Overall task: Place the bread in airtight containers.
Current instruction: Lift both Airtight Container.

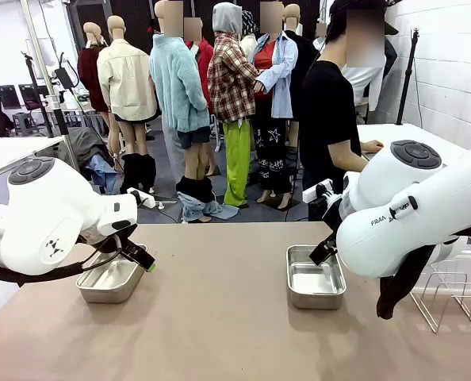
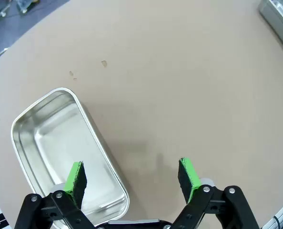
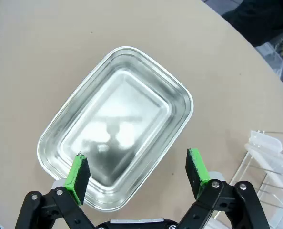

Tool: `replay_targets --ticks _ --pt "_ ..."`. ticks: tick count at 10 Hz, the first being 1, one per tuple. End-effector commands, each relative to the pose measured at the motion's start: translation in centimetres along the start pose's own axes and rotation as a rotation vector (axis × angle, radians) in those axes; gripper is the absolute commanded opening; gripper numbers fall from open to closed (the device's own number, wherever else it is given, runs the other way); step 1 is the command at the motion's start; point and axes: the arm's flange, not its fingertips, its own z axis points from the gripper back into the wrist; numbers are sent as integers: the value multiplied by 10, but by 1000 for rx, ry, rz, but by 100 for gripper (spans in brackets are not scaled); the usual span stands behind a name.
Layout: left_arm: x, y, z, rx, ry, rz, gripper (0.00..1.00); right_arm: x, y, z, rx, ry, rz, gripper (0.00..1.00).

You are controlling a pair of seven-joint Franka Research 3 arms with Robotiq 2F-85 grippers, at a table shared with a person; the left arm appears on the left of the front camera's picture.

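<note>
Left tub (image 2: 51, 138) and right tub (image 3: 122, 119) lie empty; we hold left gripper (image 2: 134, 176) and right gripper (image 3: 139, 174) spread, and should seat each roll centrally, clear of rims.

The table (image 1: 220, 333) is a plain matte tan, with a few darker specks (image 2: 103, 63) in the left wrist view. The left tub (image 1: 109, 279) and right tub (image 1: 315, 284) are bare silver steel, shiny and unpatterned. The left gripper (image 2: 132, 174) and right gripper (image 3: 139, 171) are black with bright green pads (image 2: 76, 179). Both arms (image 1: 45, 222) are white. The rack (image 1: 449, 298) is pale silver wire. The person (image 1: 328, 119) wears plain black.
</note>
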Motion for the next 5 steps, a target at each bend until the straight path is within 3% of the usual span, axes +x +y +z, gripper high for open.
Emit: replay_targets --ticks 1,5 --pt "0 0 0 0 0 0 100 0 0 0 0 0 0 100" --pt "0 0 0 0 0 0 100 0 0 0 0 0 0 100"
